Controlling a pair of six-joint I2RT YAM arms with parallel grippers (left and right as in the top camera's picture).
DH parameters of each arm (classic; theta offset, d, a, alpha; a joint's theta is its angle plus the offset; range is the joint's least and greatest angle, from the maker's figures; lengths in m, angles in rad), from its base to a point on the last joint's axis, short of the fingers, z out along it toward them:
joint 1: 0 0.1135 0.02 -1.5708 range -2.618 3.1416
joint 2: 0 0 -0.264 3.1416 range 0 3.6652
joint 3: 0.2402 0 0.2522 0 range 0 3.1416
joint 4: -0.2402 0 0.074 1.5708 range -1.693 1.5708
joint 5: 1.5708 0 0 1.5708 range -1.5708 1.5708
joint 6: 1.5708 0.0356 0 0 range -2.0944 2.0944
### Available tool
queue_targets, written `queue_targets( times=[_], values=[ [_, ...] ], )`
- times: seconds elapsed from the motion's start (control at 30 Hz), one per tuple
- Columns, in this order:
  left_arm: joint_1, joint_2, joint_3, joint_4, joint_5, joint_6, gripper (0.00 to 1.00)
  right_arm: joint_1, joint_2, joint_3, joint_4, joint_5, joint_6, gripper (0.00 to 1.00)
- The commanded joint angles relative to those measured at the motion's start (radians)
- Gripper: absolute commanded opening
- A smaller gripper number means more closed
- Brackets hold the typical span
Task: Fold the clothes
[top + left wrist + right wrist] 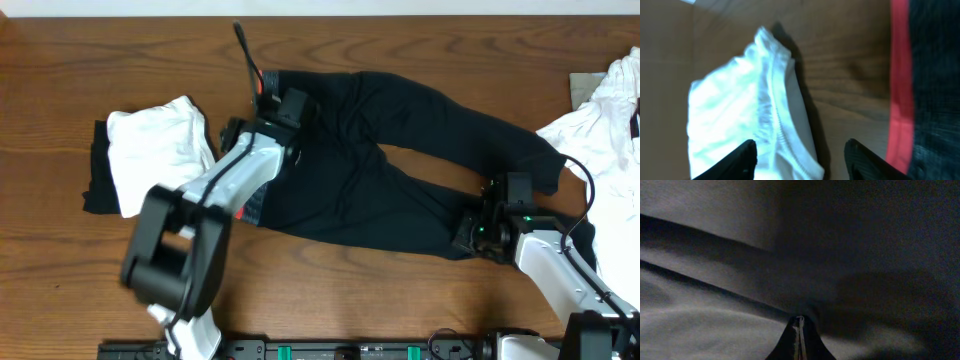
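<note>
The long black trousers (pixel 400 150) lie spread across the table, waistband to the left and legs running right. In the left wrist view the red waistband stripe (pixel 900 85) runs down the right side. My left gripper (pixel 230 135) is open (pixel 800 150) and hangs between the waistband and a folded white garment (pixel 160 150) (pixel 735 110), holding nothing. My right gripper (pixel 468 235) sits partway along the near trouser leg. Its fingers (pixel 800 322) are pressed together on black trouser cloth (pixel 740 240), and creases run to their tip.
A black garment (pixel 97 180) lies under the white one at the left. A heap of white clothes (pixel 600 120) is at the right edge, with a grey piece (pixel 585 88) behind it. Bare wooden table (pixel 350 290) shows in front.
</note>
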Motion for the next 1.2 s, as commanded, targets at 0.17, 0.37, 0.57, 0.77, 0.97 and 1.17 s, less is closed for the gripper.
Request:
queue_targets(
  times=[0.17,0.37,0.57,0.77,0.97,1.17],
  values=[
    [0.042,-0.261,0.031,-0.206,0.393,-0.082,0.67,-0.009,-0.064,0.208,-0.224,0.023,-0.089,0.24],
    [0.089,-0.288,0.023,-0.396,0.641,-0.096,0.71,-0.031,-0.103,0.369,-0.365,0.023,-0.104,0.62],
    [0.111,-0.256,-0.090,-0.403,0.745,-0.142,0.71,-0.088,-0.103,0.414,-0.417,0.022,-0.104,0.72],
    [0.116,-0.230,-0.245,-0.280,0.741,-0.142,0.77,-0.127,-0.103,0.414,-0.447,0.019,-0.119,0.72],
    [0.132,-0.187,-0.370,-0.080,0.712,-0.142,0.80,-0.127,-0.103,0.414,-0.457,0.011,-0.122,0.71],
    [0.155,-0.111,-0.392,-0.035,0.653,-0.143,0.37,-0.127,-0.103,0.414,-0.461,0.011,-0.129,0.70]
  ],
)
